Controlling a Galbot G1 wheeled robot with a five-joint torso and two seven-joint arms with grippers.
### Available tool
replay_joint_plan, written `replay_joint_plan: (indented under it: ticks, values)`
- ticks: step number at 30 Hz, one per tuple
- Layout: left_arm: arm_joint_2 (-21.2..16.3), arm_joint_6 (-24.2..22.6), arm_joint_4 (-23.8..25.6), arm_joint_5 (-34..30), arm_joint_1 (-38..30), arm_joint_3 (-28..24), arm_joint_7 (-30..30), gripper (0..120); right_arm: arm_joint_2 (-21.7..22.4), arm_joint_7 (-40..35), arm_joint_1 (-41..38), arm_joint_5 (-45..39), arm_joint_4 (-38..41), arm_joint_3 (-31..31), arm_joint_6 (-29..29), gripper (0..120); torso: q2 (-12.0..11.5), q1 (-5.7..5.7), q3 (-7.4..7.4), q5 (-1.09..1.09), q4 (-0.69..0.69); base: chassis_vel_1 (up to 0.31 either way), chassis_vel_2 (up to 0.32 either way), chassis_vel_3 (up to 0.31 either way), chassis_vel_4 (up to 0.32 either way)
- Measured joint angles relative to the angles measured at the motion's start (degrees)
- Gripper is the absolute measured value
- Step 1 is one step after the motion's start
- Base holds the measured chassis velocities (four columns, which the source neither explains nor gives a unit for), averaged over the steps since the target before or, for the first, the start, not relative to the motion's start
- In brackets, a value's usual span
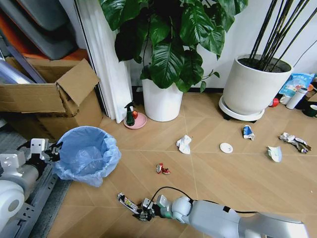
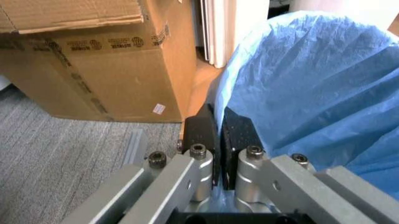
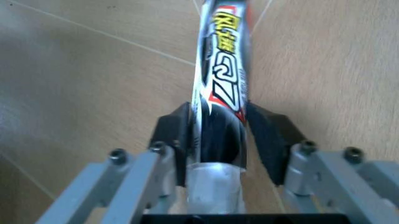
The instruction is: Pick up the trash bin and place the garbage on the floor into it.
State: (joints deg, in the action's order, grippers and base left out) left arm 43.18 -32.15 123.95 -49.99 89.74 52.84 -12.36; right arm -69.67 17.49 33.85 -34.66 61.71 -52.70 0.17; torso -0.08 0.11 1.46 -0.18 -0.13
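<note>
Trash bin (image 1: 88,154) stood on the floor (image 1: 208,163) at the robot's left, just in front of a cardboard box (image 1: 54,96); its light-blue bag liner was folded over the rim. Left gripper (image 1: 53,150) was at the bin's left edge, fingers (image 2: 201,132) pressed together with the blue liner pinched between them at the rim.

Right gripper (image 1: 144,214) was low at the floor, nearer the robot than the bin. Its black fingers (image 3: 173,135) were clamped on either side of a flattened black-and-white wrapper (image 3: 221,88) with red and yellow print; the wrapper's far end (image 1: 128,202) stuck out from the fingertips toward the bin.

Remaining garbage lay scattered on the chevron floor: a red crushed wrapper (image 1: 162,169) near the middle, crumpled white paper (image 1: 184,144) beyond it, a white disc (image 1: 226,148) to the right, a blue-white wrapper (image 1: 247,132) near the large white pot (image 1: 250,89), another blue-white piece (image 1: 275,153) and a dark crushed piece (image 1: 294,142) at far right.

Green spray bottle (image 1: 130,114) stood on a pink saucer (image 1: 140,122) beside the leafy plant's white pot (image 1: 162,101).
</note>
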Motion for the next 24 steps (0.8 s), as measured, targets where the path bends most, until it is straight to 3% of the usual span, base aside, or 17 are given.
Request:
replay_joint_plan:
  ticks: [3,7,18,24]
  values:
    - [-0.15,0.00,-0.05,-0.12,-0.05,0.04,0.02,0,0.06,-0.01,0.07,-0.02,0.16,0.06,-0.10,25,0.00,0.00,0.00,0.00,0.00,0.000,0.000,0.000,0.000]
    - [-0.60,-0.01,-0.16,-0.44,-0.06,0.13,0.05,0,0.11,0.00,0.44,-0.11,0.66,1.34,-0.17,6,0.00,0.00,0.00,0.01,0.00,0.000,0.000,0.000,0.000]
    - [-2.54,-0.15,-1.52,-0.79,-1.32,-2.16,-0.02,0,6.29,0.05,2.22,0.53,6.62,9.26,-0.48,0,0.00,0.00,0.00,0.01,0.00,0.000,0.000,0.000,0.000]
    - [-6.12,-0.30,-3.03,-2.41,-2.65,-4.28,0.44,0,12.37,0.30,5.92,1.55,11.64,21.25,-0.50,0,0.00,0.00,0.00,0.02,-0.02,0.000,0.000,0.000,0.000]
